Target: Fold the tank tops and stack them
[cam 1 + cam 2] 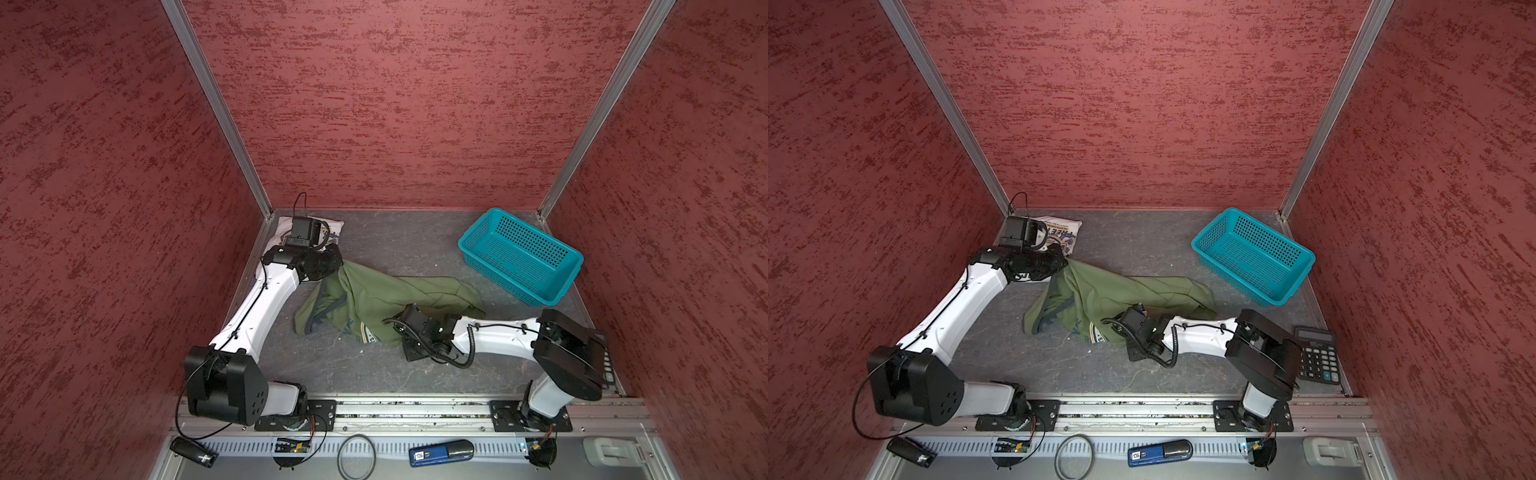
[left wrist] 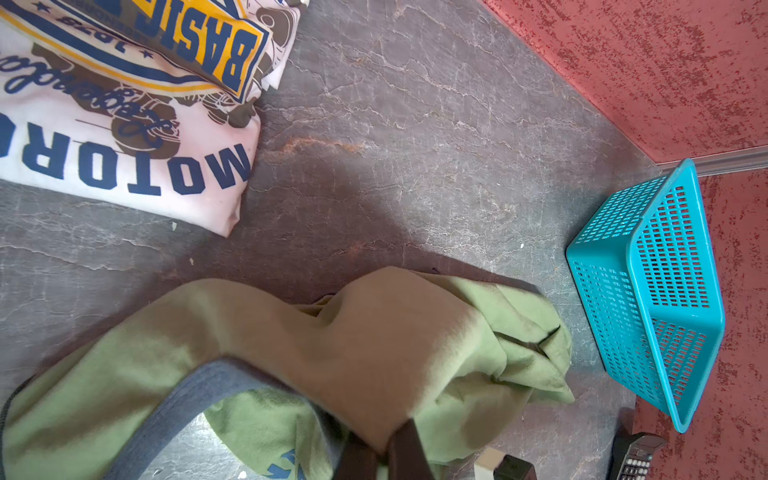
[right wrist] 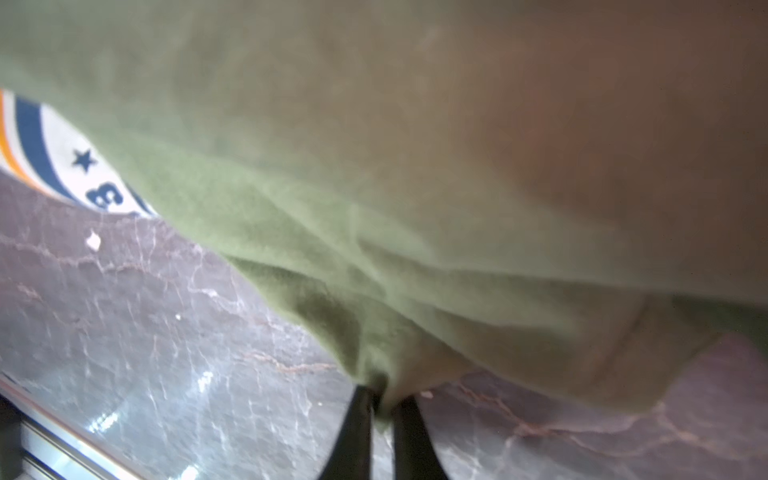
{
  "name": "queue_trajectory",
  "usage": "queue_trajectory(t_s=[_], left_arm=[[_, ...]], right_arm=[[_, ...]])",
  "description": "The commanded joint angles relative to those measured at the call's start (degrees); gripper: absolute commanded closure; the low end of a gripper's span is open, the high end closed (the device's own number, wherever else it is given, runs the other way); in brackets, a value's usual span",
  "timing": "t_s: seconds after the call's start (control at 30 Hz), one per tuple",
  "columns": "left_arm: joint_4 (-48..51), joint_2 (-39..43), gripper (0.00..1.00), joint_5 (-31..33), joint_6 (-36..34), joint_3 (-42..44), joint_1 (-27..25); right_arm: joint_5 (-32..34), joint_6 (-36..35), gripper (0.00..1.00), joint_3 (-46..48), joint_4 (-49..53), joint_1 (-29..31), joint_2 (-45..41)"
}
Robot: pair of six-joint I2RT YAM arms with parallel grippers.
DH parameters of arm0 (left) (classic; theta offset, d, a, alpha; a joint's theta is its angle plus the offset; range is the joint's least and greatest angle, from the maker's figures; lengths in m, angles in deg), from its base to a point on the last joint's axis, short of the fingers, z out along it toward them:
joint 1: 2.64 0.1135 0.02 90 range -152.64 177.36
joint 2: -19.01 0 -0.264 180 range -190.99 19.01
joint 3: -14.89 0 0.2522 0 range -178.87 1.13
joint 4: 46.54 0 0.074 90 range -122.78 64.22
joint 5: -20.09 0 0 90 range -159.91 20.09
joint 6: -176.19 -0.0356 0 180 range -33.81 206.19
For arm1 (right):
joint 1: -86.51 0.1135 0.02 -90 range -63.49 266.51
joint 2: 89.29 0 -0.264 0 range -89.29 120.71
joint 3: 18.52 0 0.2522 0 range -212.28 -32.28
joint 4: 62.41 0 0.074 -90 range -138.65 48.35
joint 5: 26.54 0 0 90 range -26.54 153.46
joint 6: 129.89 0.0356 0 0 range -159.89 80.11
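Right tool (image 3: 386, 400) on olive top (image 3: 415, 208): wrist-only

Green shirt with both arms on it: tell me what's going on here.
The left claw and right claw are each shut on the green shirt, which lies crumpled mid-table: left at its far end, right at its near edge. The white shirt looks folded in the back-left corner. Nothing is stacked yet.

The left arm (image 1: 266, 299) hides much of the white tank top (image 1: 336, 227); the right wrist view blurs the olive tank top (image 3: 374, 166).
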Motion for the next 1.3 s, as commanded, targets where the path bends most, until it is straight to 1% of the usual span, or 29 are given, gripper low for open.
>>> queue_trajectory(t_s=[0.0, 0.07, 0.13, 0.2, 0.27, 0.33, 0.4, 0.43, 0.5, 0.6, 0.67, 0.7, 0.73, 0.77, 0.83, 0.93, 1.03, 1.1, 1.13, 1.17, 1.23, 1.27], left_arm=[[-0.05, 1.81, 1.00, -0.15, -0.45, -0.91, 0.64], [0.35, 2.32, 1.00, -0.27, -0.80, -2.30, 0.81], [0.14, 3.16, 1.00, -0.73, -1.52, -4.52, 1.06], [0.16, 3.40, 1.00, -0.97, -1.94, -7.52, 1.13], [0.56, 2.85, 1.00, -1.36, -2.56, -12.02, 1.30], [1.68, 0.85, 1.00, -1.69, -3.40, -18.27, 1.35], [3.26, -2.25, 1.00, -2.09, -4.67, -26.74, 1.44], [4.08, -3.82, 1.00, -2.05, -5.20, -30.60, 1.52], [6.57, -7.67, 1.00, -2.03, -6.47, -40.97, 1.84], [10.82, -12.76, 1.00, -2.23, -8.16, -55.52, 2.40], [13.93, -15.14, 1.00, -3.22, -8.94, -63.14, 2.75], [14.90, -15.41, 1.00, -3.72, -9.30, -64.97, 2.71], [15.27, -14.86, 1.00, -4.24, -9.35, -64.89, 2.68], [14.79, -13.52, 1.00, -5.14, -9.58, -62.71, 2.58], [12.34, -9.39, 1.00, -7.18, -10.05, -54.45, 1.93], [7.51, -1.15, 0.94, -8.16, -10.12, -36.05, -0.42], [2.09, 7.85, 0.85, -9.50, -8.45, -15.63, -3.10], [-0.56, 12.00, 0.73, -9.86, -6.95, -3.16, -4.77], [-1.20, 13.00, 0.67, -9.74, -6.43, 1.13, -5.11], [-1.56, 13.48, 0.58, -9.24, -6.02, 5.33, -5.40], [-0.05, 13.10, 0.43, -5.42, -4.49, 11.40, -5.27], [1.84, 12.69, 0.38, -2.46, -3.34, 13.22, -4.84]], right_arm=[[8.54, -2.22, 1.00, -2.93, 7.48, 0.30, -3.17], [13.19, -5.89, 1.00, -4.69, 10.59, 0.20, -7.78], [19.20, -9.36, 1.00, -7.70, 14.36, -0.18, -12.17], [22.88, -12.31, 1.00, -11.09, 17.39, -2.67, -17.58], [23.34, -15.41, 1.00, -14.76, 18.61, -7.14, -20.98], [21.80, -19.19, 1.00, -18.79, 18.13, -12.51, -23.29], [20.65, -22.98, 1.00, -25.30, 17.98, -17.54, -23.49], [20.79, -24.78, 1.00, -28.63, 18.17, -19.23, -22.91], [22.08, -28.48, 1.00, -37.26, 18.94, -22.59, -20.51], [23.10, -31.83, 1.00, -50.09, 21.75, -26.20, -16.30], [23.46, -33.11, 1.00, -55.82, 22.78, -27.14, -15.23], [23.30, -33.42, 1.00, -57.15, 22.91, -27.34, -15.37], [23.14, -33.42, 1.00, -57.57, 22.93, -27.39, -15.75], [22.58, -32.97, 1.00, -56.80, 22.85, -27.42, -16.64], [20.56, -31.09, 1.00, -51.98, 21.79, -27.45, -19.07], [17.33, -26.41, 1.00, -38.86, 19.44, -27.46, -25.03], [15.91, -20.28, 1.00, -22.80, 17.73, -27.53, -32.48], [14.92, -15.99, 1.00, -12.53, 17.32, -27.61, -36.88], [14.82, -14.24, 1.00, -8.99, 17.46, -27.66, -38.30], [14.83, -12.37, 1.00, -5.37, 17.79, -27.70, -39.61], [15.50, -9.31, 1.00, -0.53, 19.06, -28.03, -41.25], [15.68, -8.10, 1.00, 0.88, 19.71, -28.14, -41.77]])
